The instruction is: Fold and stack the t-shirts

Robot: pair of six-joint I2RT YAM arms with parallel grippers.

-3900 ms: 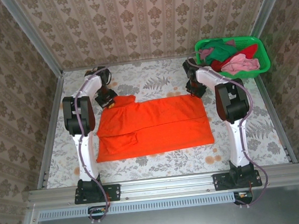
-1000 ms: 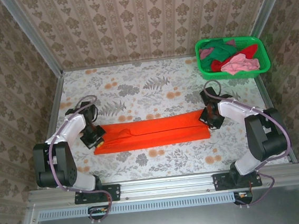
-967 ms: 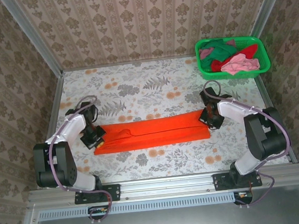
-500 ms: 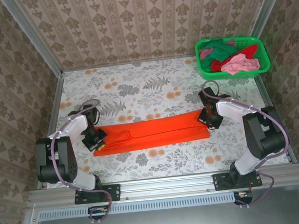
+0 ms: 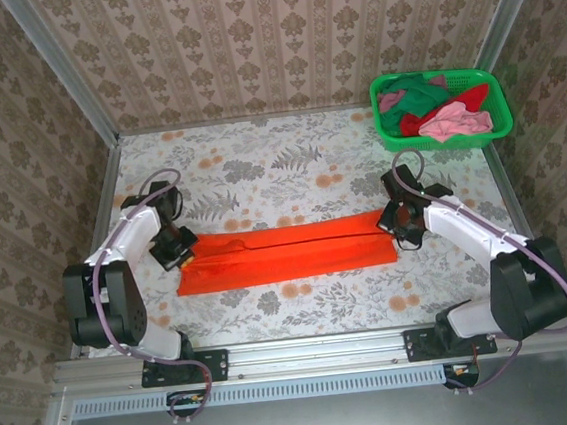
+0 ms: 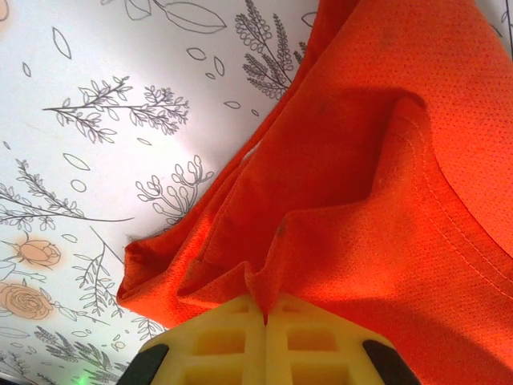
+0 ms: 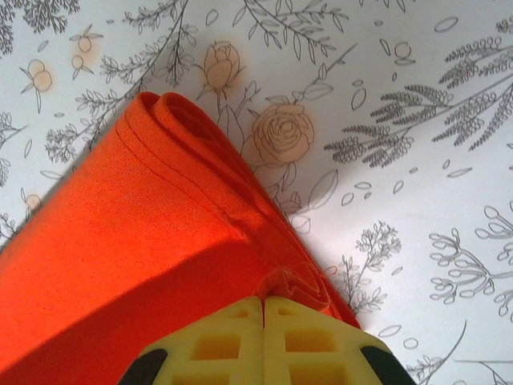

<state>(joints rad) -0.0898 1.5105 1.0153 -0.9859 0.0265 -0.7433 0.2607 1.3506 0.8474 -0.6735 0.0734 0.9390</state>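
Mid-frame on the worktop (image 5: 290, 172), left end effector (image 5: 180, 249) and right end effector (image 5: 398, 224) clamp the ends of the orange t-shirt (image 5: 288, 254); we fear thin pinches slipping, undoing the fold. Upper right: more t-shirts (image 5: 451, 121) in basket (image 5: 502, 101).

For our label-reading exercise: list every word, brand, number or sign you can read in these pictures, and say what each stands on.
None: no text can be read on the orange t-shirt, the green basket, the floral tablecloth or the patterned walls.
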